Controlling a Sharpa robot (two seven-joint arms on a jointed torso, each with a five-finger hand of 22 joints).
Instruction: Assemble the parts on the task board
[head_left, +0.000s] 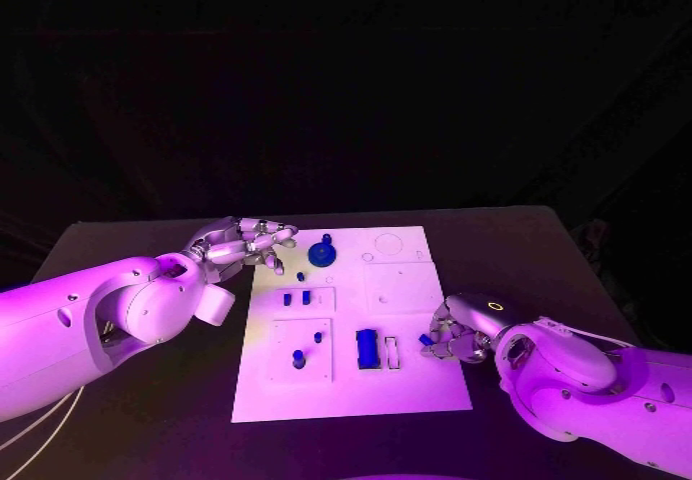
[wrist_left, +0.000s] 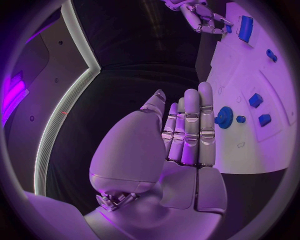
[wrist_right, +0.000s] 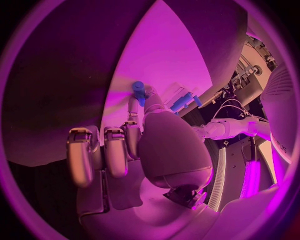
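Observation:
The white task board (head_left: 408, 385) lies in the middle of the black table. On it are a round blue part (head_left: 322, 253), small blue pieces (head_left: 296, 298) and a blue block (head_left: 368, 348) lying flat. My left hand (head_left: 245, 245) hovers at the board's far left corner with its fingers (wrist_left: 190, 125) straight and holding nothing; the round blue part (wrist_left: 224, 117) lies just beyond them. At the board's right edge my right hand (head_left: 459, 335) pinches a small blue peg (wrist_right: 139, 92) between thumb and finger, the other fingers curled. That peg (head_left: 428, 340) sits just right of the block.
Another small blue piece (head_left: 299, 357) stands in a raised square near the board's front left. Round outlines (head_left: 389, 242) mark the far right of the board. Black table (head_left: 519, 250) surrounds the board on all sides.

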